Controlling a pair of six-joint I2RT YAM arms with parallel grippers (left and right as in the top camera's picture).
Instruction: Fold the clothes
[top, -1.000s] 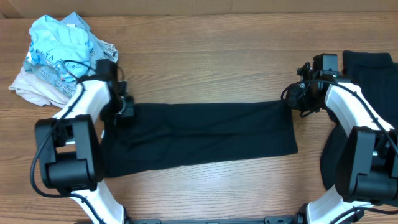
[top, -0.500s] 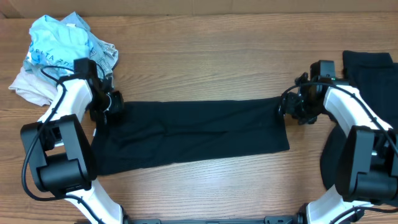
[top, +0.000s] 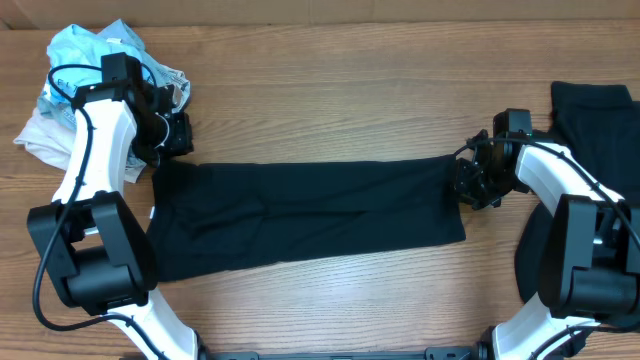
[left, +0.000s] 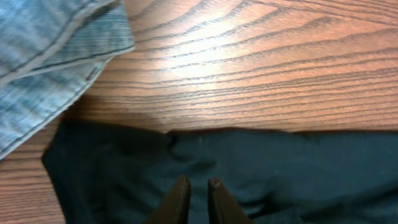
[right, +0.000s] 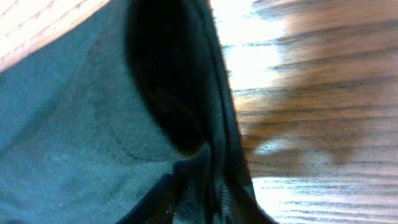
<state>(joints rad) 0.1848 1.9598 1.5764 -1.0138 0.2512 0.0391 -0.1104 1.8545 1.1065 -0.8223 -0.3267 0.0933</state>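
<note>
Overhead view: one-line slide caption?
Left end effector and right end effector at opposite ends of the flat black fabric T-shirt on the wooden table.

Overhead looks down; wrist cameras hug black T-shirt (top: 310, 215).

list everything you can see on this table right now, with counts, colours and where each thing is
black T-shirt folded into a long strip: 1, black, flat across the middle of the table
heap of crumpled soft clothes: 1 heap, light blue, white and beige, far left corner
dark fabric garment: at least 1, black, right edge, partly out of frame
wooden table: 1, brown wood grain, under everything
robot arms: 2, white and black, one at each end of the strip
left gripper: 1, dark, above the strip's far left corner, fingertips close together
right gripper: 1, black, at the strip's right end, fingers closing at its edge
</note>
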